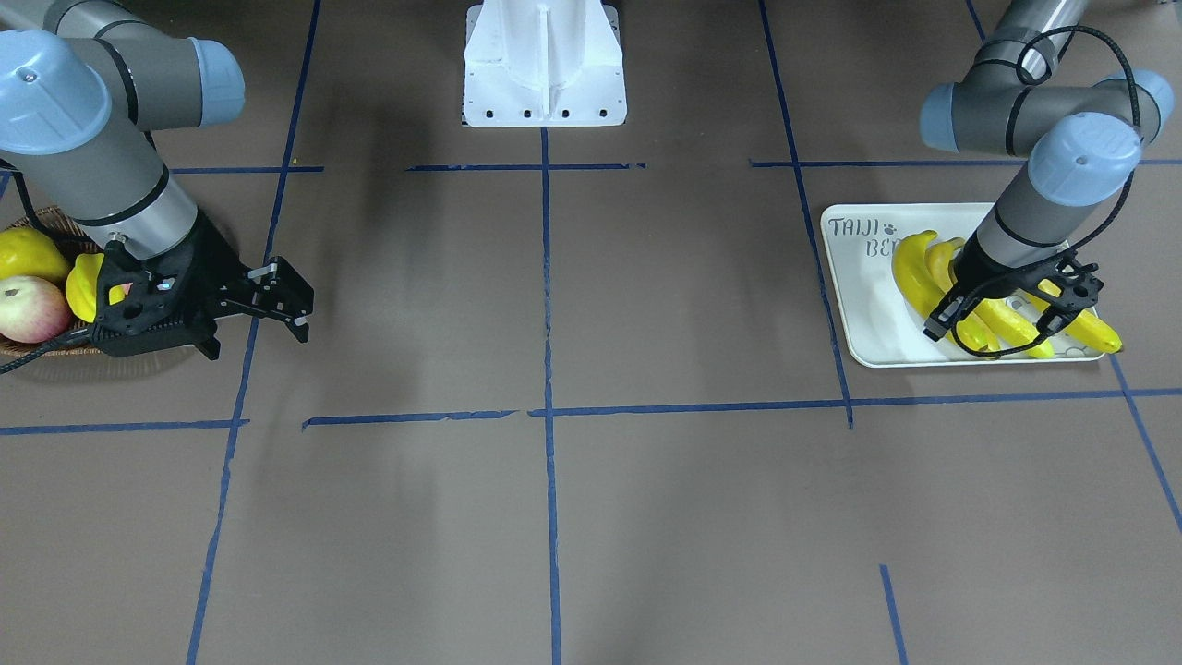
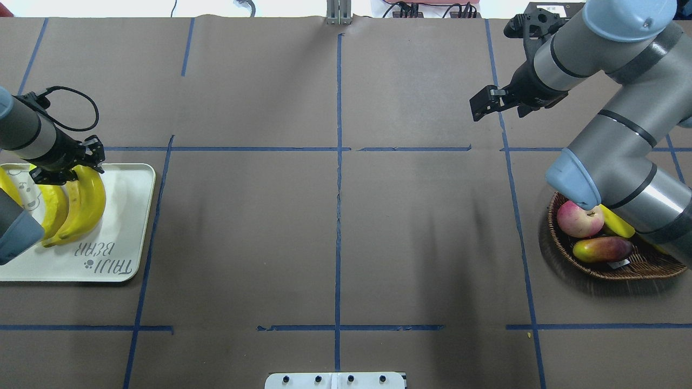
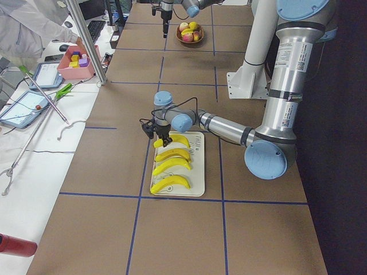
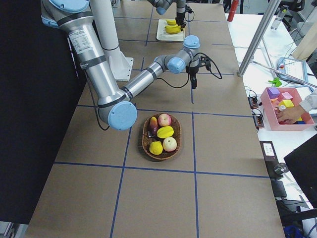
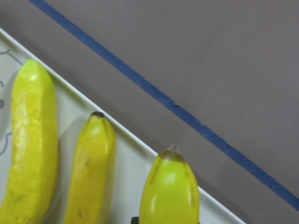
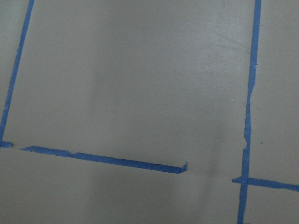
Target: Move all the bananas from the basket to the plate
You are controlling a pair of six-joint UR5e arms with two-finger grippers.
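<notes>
The left end effector [image 1: 997, 319] hung low over the plate [image 1: 859, 314], and its fingers still held one banana between them. The other three bananas lay side by side on the plate directly beneath this end effector. In the left side view the four formed a row across the plate, with the held one at the fingertips and the others farther out from it. The left wrist view looked straight down on three rounded banana ends near the plate's rim, with a blue tape line [image 5: 154, 93] just beyond the rim on the brown desk [image 1: 554, 517]. The plate's grey lettering lay on the side of the bananas away from the end effector's fingertips. The right end effector [image 1: 286, 297] was held above bare desk on the other side, its two fingers apart and gripping nothing. Only desk surface and tape lines showed below it in the right wrist view. The basket [image 2: 621, 267] lay behind that end effector, back under its arm's elbow and apart from the fingertips. It held two reddish apples [image 4: 170, 144], a yellow starfruit [image 4: 165, 132], a yellow pear [image 4: 156, 148] and a red-green mango [image 2: 603, 249].
</notes>
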